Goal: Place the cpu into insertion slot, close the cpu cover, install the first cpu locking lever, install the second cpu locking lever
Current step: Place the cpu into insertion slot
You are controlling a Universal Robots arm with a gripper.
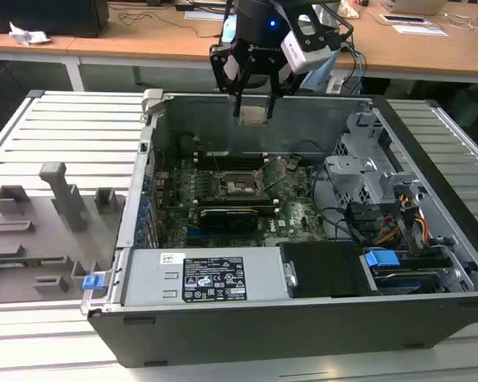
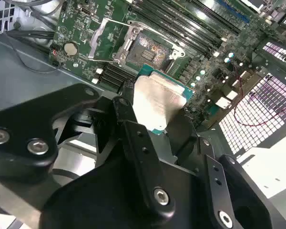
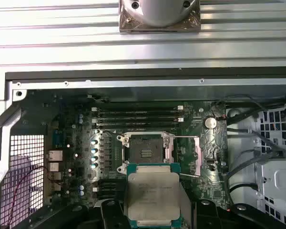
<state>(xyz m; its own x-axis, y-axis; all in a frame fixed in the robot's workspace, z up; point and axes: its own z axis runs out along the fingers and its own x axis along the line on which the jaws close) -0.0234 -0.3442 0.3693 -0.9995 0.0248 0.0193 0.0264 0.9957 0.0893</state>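
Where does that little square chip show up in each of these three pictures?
Exterior view: the cpu hangs in the gripper, in front of the case's far wall.
Second wrist view: the cpu is gripped, silvery face showing, close to the camera.
First wrist view: the cpu is held over the green board.
Shared landmark: the square insertion slot beyond the chip.

My exterior view sits high and well back from the tool [image 1: 253, 111], looking down into the whole open case [image 1: 303, 334]. Both wrist views ride close behind the tool, facing past the cpu [image 3: 152, 198] it grips. They share the insertion slot [image 3: 145, 152] beyond it, the first wrist view squarely, the second wrist view at a slant.
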